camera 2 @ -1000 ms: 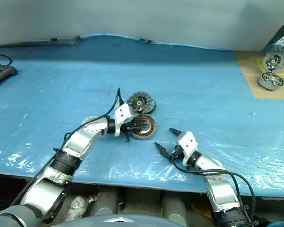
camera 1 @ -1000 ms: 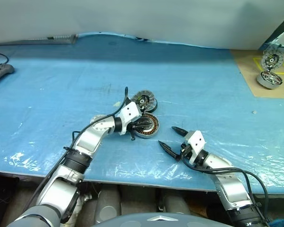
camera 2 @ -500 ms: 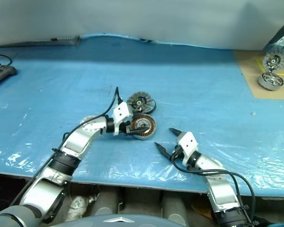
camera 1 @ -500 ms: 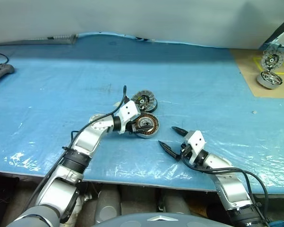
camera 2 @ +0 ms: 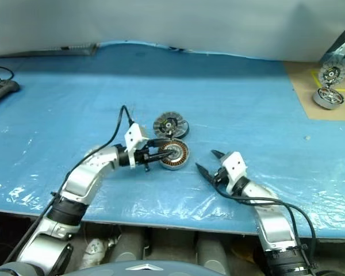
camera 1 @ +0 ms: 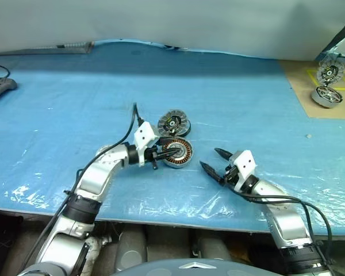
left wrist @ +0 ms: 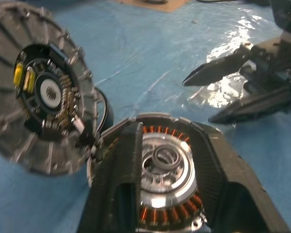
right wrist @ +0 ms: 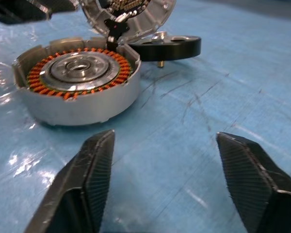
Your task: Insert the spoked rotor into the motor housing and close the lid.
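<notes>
Rotor (right wrist: pixel 169 46) lying flat on our blue table (camera 1: pixel 75 103) behind the open housing (right wrist: pixel 77 85), lid (camera 1: pixel 175 122) tilted up, left gripper (camera 2: pixel 161 154) apparently near closed over the housing, empty, right gripper (camera 1: pixel 213 162) apart, empty, nearby.

Lid (camera 1: pixel 174 122) stands behind the motor housing (camera 1: pixel 178 153)

No text, label, brand name, number or sign can be read on anything in these views.
</notes>
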Controlling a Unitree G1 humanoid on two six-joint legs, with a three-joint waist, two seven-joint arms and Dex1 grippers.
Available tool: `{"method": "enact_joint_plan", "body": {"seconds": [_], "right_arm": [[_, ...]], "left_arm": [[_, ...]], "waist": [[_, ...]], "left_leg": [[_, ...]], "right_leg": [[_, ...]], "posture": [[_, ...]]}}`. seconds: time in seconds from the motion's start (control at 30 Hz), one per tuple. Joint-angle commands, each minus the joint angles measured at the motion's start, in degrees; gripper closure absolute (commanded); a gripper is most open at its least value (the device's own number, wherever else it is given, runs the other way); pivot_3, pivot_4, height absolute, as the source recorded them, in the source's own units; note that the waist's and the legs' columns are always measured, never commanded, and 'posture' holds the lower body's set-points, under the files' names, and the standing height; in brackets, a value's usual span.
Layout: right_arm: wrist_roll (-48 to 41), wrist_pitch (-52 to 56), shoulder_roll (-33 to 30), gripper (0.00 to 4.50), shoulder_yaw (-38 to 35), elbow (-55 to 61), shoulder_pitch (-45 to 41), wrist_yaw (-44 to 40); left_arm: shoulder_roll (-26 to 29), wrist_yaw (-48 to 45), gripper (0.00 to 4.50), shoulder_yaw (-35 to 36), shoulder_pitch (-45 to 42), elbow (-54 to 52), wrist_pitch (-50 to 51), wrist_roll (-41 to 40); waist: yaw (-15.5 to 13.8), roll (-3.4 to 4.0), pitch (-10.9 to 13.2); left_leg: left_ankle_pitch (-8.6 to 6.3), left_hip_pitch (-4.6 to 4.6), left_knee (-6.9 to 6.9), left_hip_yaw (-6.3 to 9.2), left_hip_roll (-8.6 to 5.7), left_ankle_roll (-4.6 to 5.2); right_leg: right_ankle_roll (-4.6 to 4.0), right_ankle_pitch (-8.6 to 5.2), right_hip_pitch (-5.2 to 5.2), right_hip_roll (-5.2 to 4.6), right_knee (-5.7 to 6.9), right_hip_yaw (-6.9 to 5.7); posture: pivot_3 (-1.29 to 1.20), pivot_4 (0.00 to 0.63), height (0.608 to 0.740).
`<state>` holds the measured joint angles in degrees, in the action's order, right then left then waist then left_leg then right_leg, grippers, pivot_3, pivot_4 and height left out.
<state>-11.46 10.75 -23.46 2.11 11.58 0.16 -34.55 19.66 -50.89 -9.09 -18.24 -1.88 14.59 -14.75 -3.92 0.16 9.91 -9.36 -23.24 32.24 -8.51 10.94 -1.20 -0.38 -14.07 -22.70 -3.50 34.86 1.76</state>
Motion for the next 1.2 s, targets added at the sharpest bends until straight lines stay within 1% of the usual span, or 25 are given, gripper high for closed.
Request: {"method": "enact_joint_plan", "body": {"seconds": [0.03, 0.07, 0.23, 0.3, 0.37, 0.47, 0.63, 0.8, 1.0, 1.2], "right_arm": [[-2.96, 10.09, -1.01, 2.34, -0.17, 8.62, -3.97, 1.26], [-3.5, 13.54, -1.34, 2.63, 0.31, 10.13, -5.36, 1.39], [-4.74, 29.62, -1.97, 4.4, 3.04, 14.86, -12.69, 3.36], [-4.1, 34.24, -2.39, 4.46, 5.63, 15.36, -15.63, 3.55], [-4.48, 38.57, -1.3, 4.46, 7.63, 15.0, -18.7, 4.18], [-5.11, 43.92, 0.57, 4.46, 8.96, 14.31, -22.41, 5.39], [-5.53, 50.24, 2.35, 4.46, 10.05, 13.35, -26.62, 6.89], [-5.74, 53.31, 1.97, 4.46, 11.85, 13.38, -27.98, 6.41], [-6.67, 55.65, -0.2, 4.46, 13.36, 14.81, -27.7, 5.14], [-7.52, 56.89, -1.48, 4.46, 13.72, 15.12, -27.34, 4.8]], "left_arm": [[0.01, 1.31, 4.18, 2.43, 4.1, -3.79, -6.47, -0.65], [0.04, 1.61, 4.46, 2.66, 5.34, -3.95, -7.99, -0.32], [-2.13, 4.76, 4.5, 4.26, 9.87, -2.83, -17.48, 0.53], [-2.3, 5.2, 4.5, 4.51, 11.38, -2.3, -18.22, 0.14], [-2.29, 5.39, 4.5, 4.69, 12.6, -1.73, -19.36, -0.01], [-2.05, 5.25, 4.5, 4.9, 14.16, -2.23, -18.92, -1.08], [-0.1, 4.13, 4.5, 4.1, 16.26, -3.5, -16.71, -1.31], [1.19, 4.24, 4.5, 3.65, 16.6, -4.64, -13.67, -1.44], [0.82, 5.74, 4.5, 2.78, 16.05, -3.33, -15.52, 1.05], [0.55, 5.79, 4.5, 2.42, 15.82, -3.14, -15.49, 1.06]], "waist": [[-0.04, 0.0, 0.0], [0.0, 0.01, 0.0], [-0.34, 0.01, 0.0], [-0.36, 0.01, 0.0], [-0.17, 0.01, 0.0], [-0.09, 0.01, -0.01], [-0.09, 0.01, -0.01], [-0.29, 0.01, -0.01], [-0.26, 0.01, -0.01], [-0.26, 0.01, -0.01]], "left_leg": [[0.0, 0.0, 0.0, 0.0, 0.0, 0.0], [0.0, 0.0, 0.0, 0.0, 0.01, 0.0], [0.01, 0.02, 0.0, 0.01, 0.05, -0.03], [0.02, 0.03, 0.0, 0.01, 0.06, -0.05], [0.03, 0.04, 0.0, 0.0, 0.05, -0.07], [0.03, 0.02, -0.01, 0.0, 0.03, -0.08], [0.03, 0.03, -0.02, -0.01, 0.02, -0.11], [0.04, 0.02, -0.01, -0.01, 0.01, -0.12], [0.04, 0.03, -0.01, -0.01, 0.01, -0.12], [0.04, 0.05, 0.02, -0.01, 0.01, -0.12]], "right_leg": [[0.0, 0.0, 0.0, 0.01, 0.0, 0.0], [0.0, 0.0, 0.0, 0.01, 0.0, 0.0], [0.02, 0.01, 0.06, -0.01, 0.0, 0.01], [0.02, 0.0, 0.08, -0.02, -0.01, 0.02], [0.04, 0.01, 0.07, -0.01, -0.01, 0.02], [0.22, 0.11, 0.0, 0.02, 0.01, 0.02], [0.24, 0.13, -0.02, 0.02, 0.03, 0.02], [0.26, 0.14, 0.0, -0.01, 0.04, 0.02], [0.27, 0.15, 0.0, 0.01, 0.06, 0.02], [0.28, 0.16, 0.0, 0.01, 0.12, 0.02]], "posture": [[0.0, 0.15, 0.74], [0.0, 0.15, 0.74], [0.0, 0.15, 0.74], [0.0, 0.15, 0.74], [0.0, 0.15, 0.74], [0.0, 0.15, 0.74], [0.0, 0.15, 0.74], [0.0, 0.15, 0.74], [0.0, 0.15, 0.74], [0.0, 0.15, 0.74]]}}
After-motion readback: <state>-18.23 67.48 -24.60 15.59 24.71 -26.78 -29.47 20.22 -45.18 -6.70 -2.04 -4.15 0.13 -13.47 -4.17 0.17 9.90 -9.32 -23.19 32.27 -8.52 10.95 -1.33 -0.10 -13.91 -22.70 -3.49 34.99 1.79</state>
